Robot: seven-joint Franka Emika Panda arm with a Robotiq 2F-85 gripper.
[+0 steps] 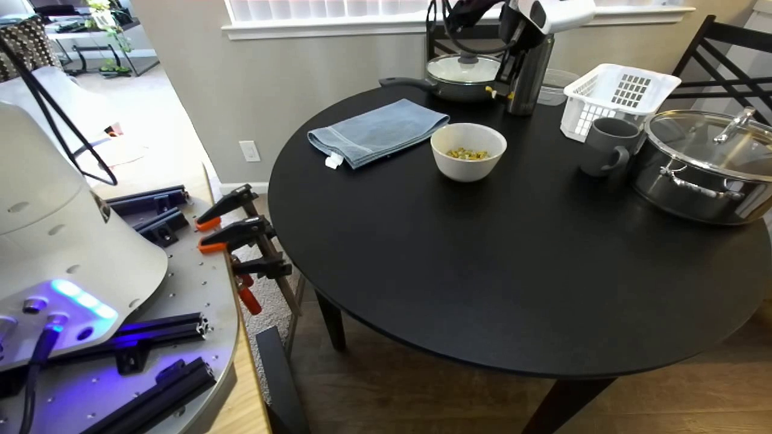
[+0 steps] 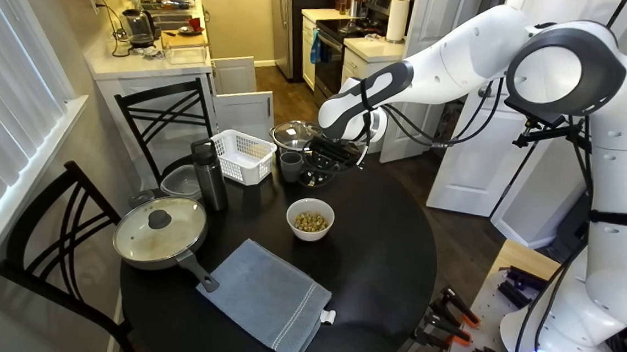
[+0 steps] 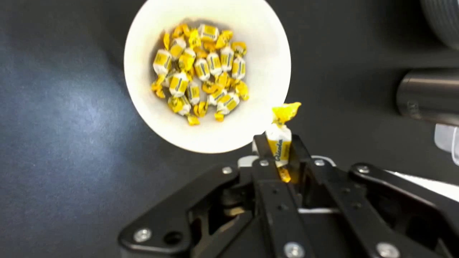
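Wrist view: we see the pincer [image 3: 278,139] gripping, between its tips, a wrapped candy [image 3: 280,143] that we judge light, hard under slippery paper and best held by its firm middle, with a white bowl [image 3: 267,79] of similar candies [image 3: 214,63] just past the pincer.

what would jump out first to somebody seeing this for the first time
Probably the wrapped candy pinched in the gripper, seen up close in the wrist view. Next comes the white bowl of similar candies on the round black table. In an exterior view, the big white arm arched out over that table also stands out.
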